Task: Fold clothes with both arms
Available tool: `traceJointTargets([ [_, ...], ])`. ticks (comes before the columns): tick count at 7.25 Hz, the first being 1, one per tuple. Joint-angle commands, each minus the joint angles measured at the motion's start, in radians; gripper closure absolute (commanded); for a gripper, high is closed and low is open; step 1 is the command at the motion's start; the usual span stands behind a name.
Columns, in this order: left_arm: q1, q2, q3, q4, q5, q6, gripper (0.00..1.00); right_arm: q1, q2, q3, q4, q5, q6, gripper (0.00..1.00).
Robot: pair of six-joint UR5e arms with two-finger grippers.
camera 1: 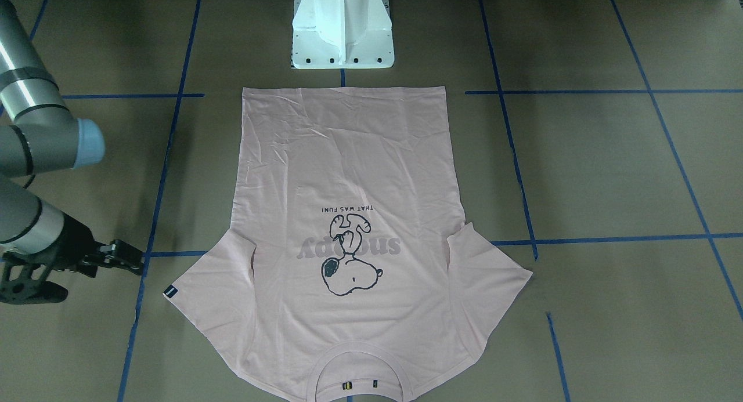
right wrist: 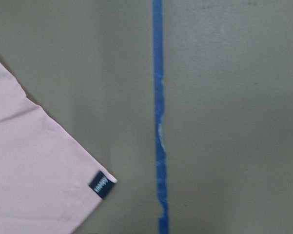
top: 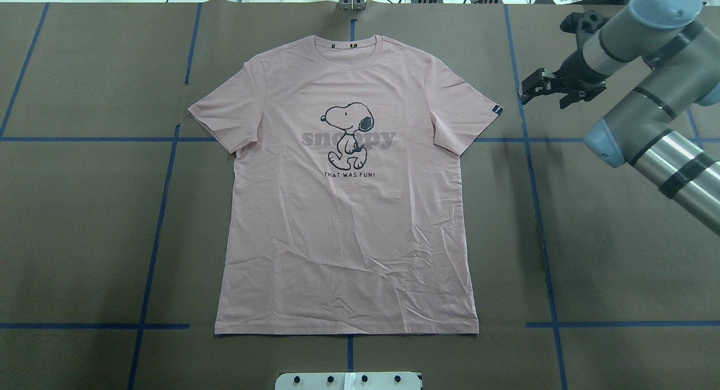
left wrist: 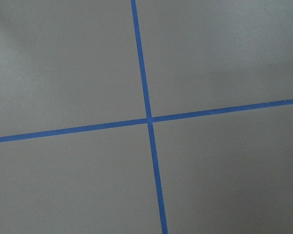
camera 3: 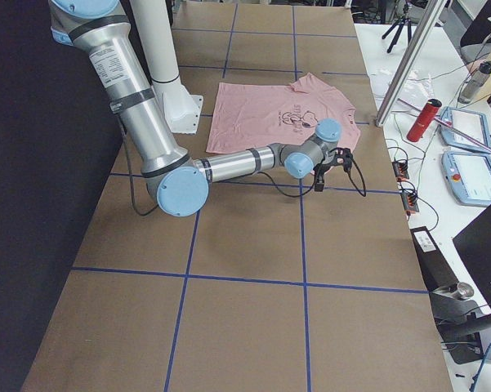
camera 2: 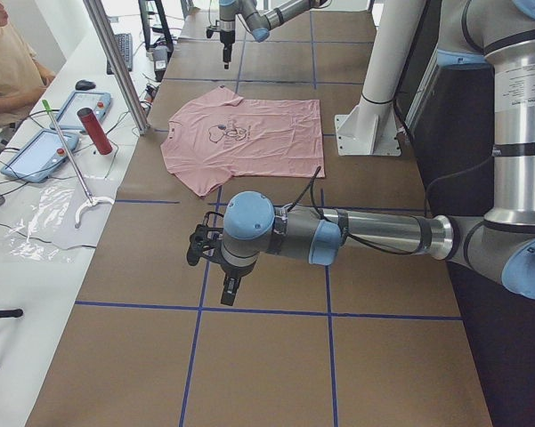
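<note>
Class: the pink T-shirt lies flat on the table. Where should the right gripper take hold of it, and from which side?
Probably pinch the tagged sleeve at its corner beside the black tag, coming from the shirt's outer side, where the right gripper is. The T-shirt lies flat, so only free edges are pinchable, and that sleeve juts toward it.

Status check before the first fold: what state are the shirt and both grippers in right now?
T-shirt: spread flat, print up, unfolded, lightly creased toward the hem.
right gripper: jaws look open, holding nothing, off the cloth beside the sleeve tag.
left gripper: pointing down over bare table, away from the shirt; whether its jaws are open cannot be told.
</note>
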Motion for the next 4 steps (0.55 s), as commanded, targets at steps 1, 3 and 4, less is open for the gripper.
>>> traceJointTargets([
  [1, 0.0, 0.0, -0.001, 0.0, -0.005, 0.0, 0.0, -0.097, 0.072, -0.04, 0.035, -0.19, 0.241, 0.23],
  [3, 0.0, 0.002, -0.004, 0.0, -0.011, 0.0, 0.0, -0.101, 0.072, -0.074, 0.035, -0.217, 0.241, 0.33],
  [4, 0.0, 0.0, -0.004, 0.0, -0.016, 0.0, 0.0, -0.101, 0.075, -0.077, 0.035, -0.219, 0.241, 0.36],
])
